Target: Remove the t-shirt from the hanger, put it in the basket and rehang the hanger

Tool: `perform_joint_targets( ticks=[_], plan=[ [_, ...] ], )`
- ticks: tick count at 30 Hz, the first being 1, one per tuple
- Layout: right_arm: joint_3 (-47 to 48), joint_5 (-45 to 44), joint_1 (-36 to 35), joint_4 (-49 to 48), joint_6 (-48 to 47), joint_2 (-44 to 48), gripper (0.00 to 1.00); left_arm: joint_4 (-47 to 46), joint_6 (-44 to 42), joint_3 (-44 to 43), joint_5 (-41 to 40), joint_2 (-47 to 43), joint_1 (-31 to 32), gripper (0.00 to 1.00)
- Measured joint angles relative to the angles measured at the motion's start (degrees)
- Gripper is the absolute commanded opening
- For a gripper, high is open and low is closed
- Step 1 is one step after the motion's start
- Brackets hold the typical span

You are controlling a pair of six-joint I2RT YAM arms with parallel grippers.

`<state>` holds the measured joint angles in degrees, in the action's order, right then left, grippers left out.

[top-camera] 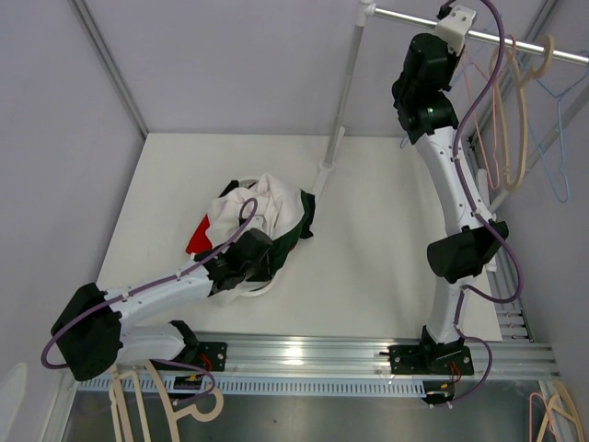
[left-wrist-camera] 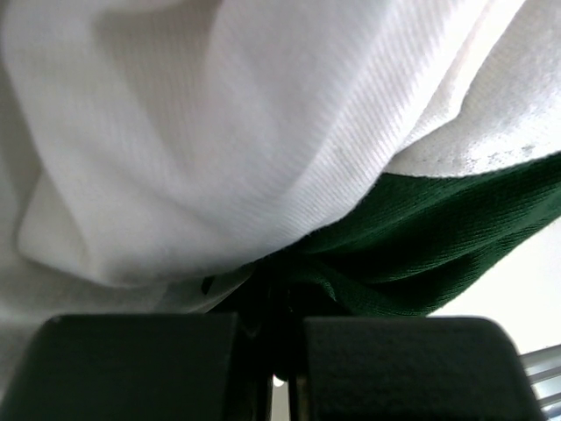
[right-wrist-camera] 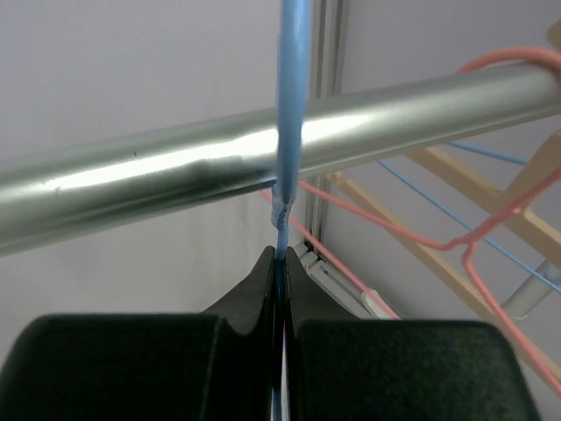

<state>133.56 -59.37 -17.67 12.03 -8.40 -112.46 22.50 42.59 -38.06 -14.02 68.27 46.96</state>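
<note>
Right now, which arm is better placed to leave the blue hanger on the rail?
Right: the right gripper is shut on the blue hanger at the rail; the left gripper is low over the table, shut on the t-shirt.

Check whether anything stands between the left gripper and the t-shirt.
Nothing visible does. The left gripper is shut directly on the t-shirt, which lies heaped in a white basket on the table. The right gripper is shut on a thin blue hanger at the rail, well apart from it.
</note>
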Motion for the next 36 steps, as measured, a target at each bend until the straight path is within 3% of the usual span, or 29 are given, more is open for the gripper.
perform_joint_targets(
  ticks=[5,11,17,26,32,34,36],
  plan=[
    [-0.5,1.9,0.3,4.6,3.9,-0.5,0.00,0.0,0.0,0.0,-0.5,0.0,0.3,0.01],
    [-1.0,4.1,0.3,7.3,7.2,-0.5,0.08,0.0,0.0,0.0,-1.0,0.0,0.6,0.01],
    [-1.5,4.9,0.3,7.8,8.6,-0.5,0.22,0.0,0.0,0.0,-1.5,0.0,0.9,0.01],
    [-1.6,4.5,-1.3,7.8,8.4,-0.2,0.26,-0.1,0.5,0.0,-1.7,0.0,1.4,0.01],
    [-9.0,3.2,-5.4,6.8,6.3,6.0,0.32,-0.1,1.0,0.1,-3.5,-0.3,2.8,0.01],
    [-12.9,3.1,-6.9,6.2,5.8,9.8,0.36,0.0,1.0,0.4,-4.0,-1.2,3.1,0.01],
    [-16.3,2.8,-8.2,5.6,5.5,13.6,0.57,0.3,0.9,0.5,-4.9,-2.9,3.7,0.01]
  ],
)
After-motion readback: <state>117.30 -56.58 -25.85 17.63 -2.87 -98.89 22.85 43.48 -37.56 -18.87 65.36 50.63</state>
